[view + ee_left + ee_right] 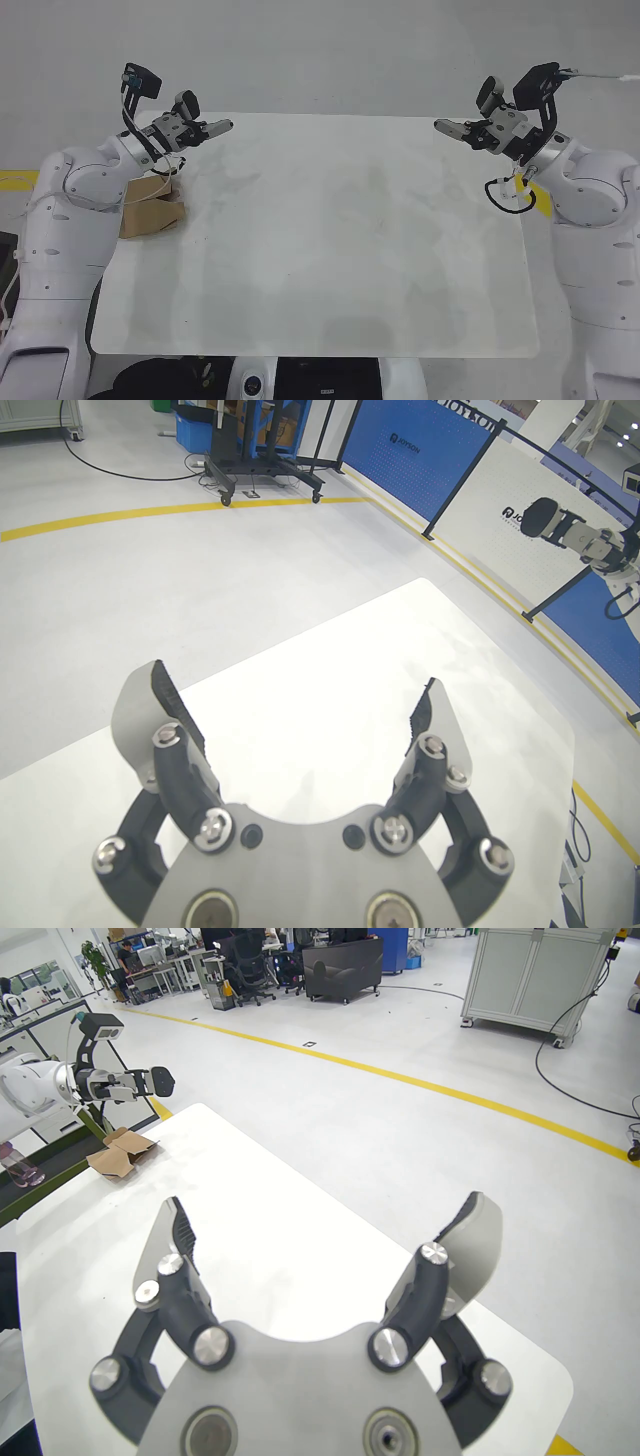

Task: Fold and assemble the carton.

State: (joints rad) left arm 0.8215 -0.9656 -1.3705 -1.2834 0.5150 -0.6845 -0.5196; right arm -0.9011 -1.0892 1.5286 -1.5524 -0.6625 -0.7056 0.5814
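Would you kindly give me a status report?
Left gripper open, empty. Right gripper open, empty. Brown cardboard carton lies untouched at white table edge, left side.

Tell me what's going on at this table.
Nothing is being handled right now. The left gripper and the right gripper hang over the far corners of the white table, each with its fingers spread and nothing between them. The brown carton lies unassembled at the table's edge below the left arm, and neither gripper touches it. Folding has not begun.
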